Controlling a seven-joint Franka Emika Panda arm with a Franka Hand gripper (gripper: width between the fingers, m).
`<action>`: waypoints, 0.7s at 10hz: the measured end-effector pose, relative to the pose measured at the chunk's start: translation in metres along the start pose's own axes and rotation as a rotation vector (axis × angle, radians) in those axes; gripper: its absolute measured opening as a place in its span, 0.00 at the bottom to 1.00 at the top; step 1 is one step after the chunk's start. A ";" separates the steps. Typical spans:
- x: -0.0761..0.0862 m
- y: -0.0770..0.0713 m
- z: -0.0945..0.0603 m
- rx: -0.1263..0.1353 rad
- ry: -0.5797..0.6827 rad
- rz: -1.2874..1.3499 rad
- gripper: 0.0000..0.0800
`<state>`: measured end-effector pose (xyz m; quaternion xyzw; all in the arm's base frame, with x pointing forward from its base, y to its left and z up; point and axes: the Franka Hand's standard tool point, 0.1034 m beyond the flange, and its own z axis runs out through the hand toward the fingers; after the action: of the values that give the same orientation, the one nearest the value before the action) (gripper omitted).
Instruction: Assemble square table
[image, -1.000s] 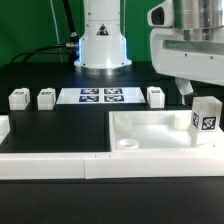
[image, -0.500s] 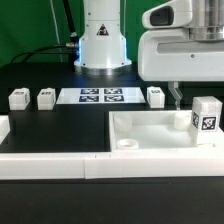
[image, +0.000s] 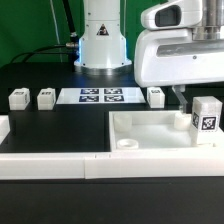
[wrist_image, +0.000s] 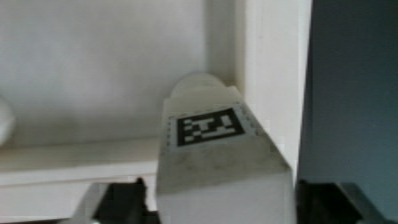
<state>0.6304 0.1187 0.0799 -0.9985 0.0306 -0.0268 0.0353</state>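
The white square tabletop (image: 150, 135) lies at the front of the exterior view's right, rim up, and also shows in the wrist view (wrist_image: 107, 90). One white tagged leg (image: 205, 117) stands upright in its right corner. In the wrist view that leg (wrist_image: 217, 130) rises between my two dark fingers (wrist_image: 118, 203), with a thin dark gap on each side. My gripper (wrist_image: 217, 208) is open around the leg's top. In the exterior view the gripper (image: 184, 95) hangs just behind the leg, partly hidden by it. Three more legs lie on the table: two at the left (image: 18, 98) (image: 46, 98) and one near the hand (image: 155, 96).
The marker board (image: 100, 96) lies flat at the back centre, in front of the robot base (image: 100, 40). Long white border rails (image: 50, 165) run along the front edge. A short white block (image: 3, 128) sits at the left edge.
The hand has turned in place over the tabletop's right corner. The upright leg and the loose legs have not moved.
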 end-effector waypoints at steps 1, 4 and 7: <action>0.000 0.001 0.000 -0.001 0.000 0.001 0.36; 0.000 0.002 0.000 0.000 0.000 0.041 0.36; 0.001 0.005 0.000 0.008 -0.005 0.423 0.36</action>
<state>0.6310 0.1141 0.0797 -0.9698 0.2392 -0.0165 0.0441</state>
